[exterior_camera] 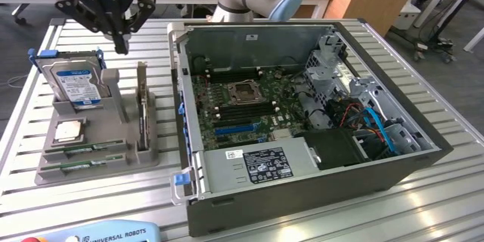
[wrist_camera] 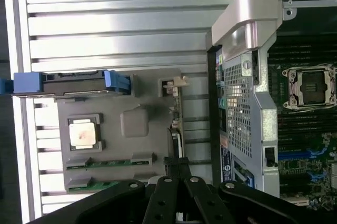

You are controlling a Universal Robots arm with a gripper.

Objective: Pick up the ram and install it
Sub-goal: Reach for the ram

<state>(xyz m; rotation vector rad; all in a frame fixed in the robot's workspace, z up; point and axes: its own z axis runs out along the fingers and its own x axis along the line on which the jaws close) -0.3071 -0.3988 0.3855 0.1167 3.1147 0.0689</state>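
Observation:
Two ram sticks [exterior_camera: 85, 150] [exterior_camera: 83, 165], thin green boards, lie in slots at the front of a grey holder [exterior_camera: 113, 162] on the exterior view's left. The wrist view looks down on the same two sticks [wrist_camera: 111, 162] [wrist_camera: 97, 185]. My gripper [exterior_camera: 121, 46] hangs above the back of the holder, well above the sticks, with its black fingers shut together and nothing between them. In the wrist view the fingertips [wrist_camera: 176, 162] point down beside the holder's edge. The open computer case [exterior_camera: 219, 211] shows its motherboard with black memory slots [exterior_camera: 243, 109] around the processor socket [exterior_camera: 243, 90].
The holder also carries an upright silver-and-blue hard drive [exterior_camera: 76, 83] in a blue-handled bracket, a square silver processor chip [exterior_camera: 68, 130] and an upright card [exterior_camera: 141, 103]. A slatted metal table [exterior_camera: 22, 140] bears everything. A teach pendant [exterior_camera: 98, 233] lies at the front edge.

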